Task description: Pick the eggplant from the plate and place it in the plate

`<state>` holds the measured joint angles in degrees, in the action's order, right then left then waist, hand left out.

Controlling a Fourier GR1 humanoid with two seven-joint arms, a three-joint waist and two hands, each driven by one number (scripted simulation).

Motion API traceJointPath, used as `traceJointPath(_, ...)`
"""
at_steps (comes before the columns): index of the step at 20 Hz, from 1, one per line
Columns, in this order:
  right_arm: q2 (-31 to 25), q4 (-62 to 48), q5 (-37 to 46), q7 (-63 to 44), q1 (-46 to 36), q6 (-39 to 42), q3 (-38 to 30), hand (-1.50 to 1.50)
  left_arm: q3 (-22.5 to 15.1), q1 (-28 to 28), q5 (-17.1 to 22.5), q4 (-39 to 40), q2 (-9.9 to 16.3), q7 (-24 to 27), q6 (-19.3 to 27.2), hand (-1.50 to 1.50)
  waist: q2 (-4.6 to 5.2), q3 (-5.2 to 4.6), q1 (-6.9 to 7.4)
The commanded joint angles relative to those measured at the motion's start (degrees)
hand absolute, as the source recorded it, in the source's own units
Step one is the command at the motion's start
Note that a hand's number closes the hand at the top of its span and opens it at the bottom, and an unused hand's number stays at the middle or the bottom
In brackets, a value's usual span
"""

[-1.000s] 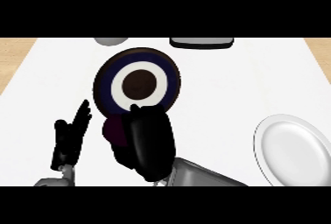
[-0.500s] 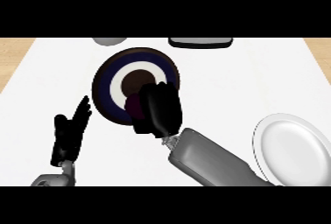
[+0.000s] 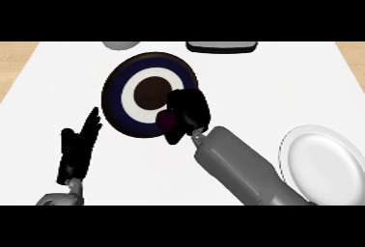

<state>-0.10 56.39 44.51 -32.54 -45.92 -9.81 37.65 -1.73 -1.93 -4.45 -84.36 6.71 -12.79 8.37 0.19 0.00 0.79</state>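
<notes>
- Right hand (image 3: 187, 110) had moved up from the near side of the desk (image 3: 235, 77) since a second earlier, and now sat over the dark blue plate (image 3: 125, 79), covering its 4 o'clock rim.
- Its fingers were curled down around the eggplant (image 3: 166, 119), a small dark purple lump peeking out at the hand's 7 o'clock. So I'd call it closed on the eggplant, though most of the veg was hidden.
- Eggplant had moved with the hand to the dark plate's 5 o'clock edge; couldn't tell if it had touched the surface yet.
- My read: lift and carry were basically done, and letting go onto the dark plate was still ahead.
- White plate (image 3: 321, 159) sat well apart at 4 o'clock from the dark one, nothing on the part I could see. Likely not the drop spot.
- Left hand (image 3: 77, 147) just rested at the desk's 8 o'clock, fingers straight and up, same spot as before.
</notes>
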Motion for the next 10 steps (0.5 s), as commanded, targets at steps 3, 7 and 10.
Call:
traceJointPath(3, -1.1, 1.29, -4.99, 12.71, 0.85, 3.61, -3.57, -1.5, 1.87, -0.49, 0.42, -0.13, 1.34, -0.82, -0.53, 0.0, -0.18, 0.01, -0.48)
traceJointPath(7, 0.05, 7.99, -12.07, 22.05, 3.44, -3.93, -8.63, -1.5, -1.37, 2.05, -1.06, -0.83, -2.42, 0.89, 1.42, 0.0, -0.07, 0.12, -0.24)
traceJointPath(10, 0.07, 12.7, -21.37, 26.0, 6.92, -7.53, -12.21, -1.5, 1.54, -0.24, 0.58, -0.4, 1.01, -0.34, -0.73, 0.0, 0.02, 0.17, -0.05)
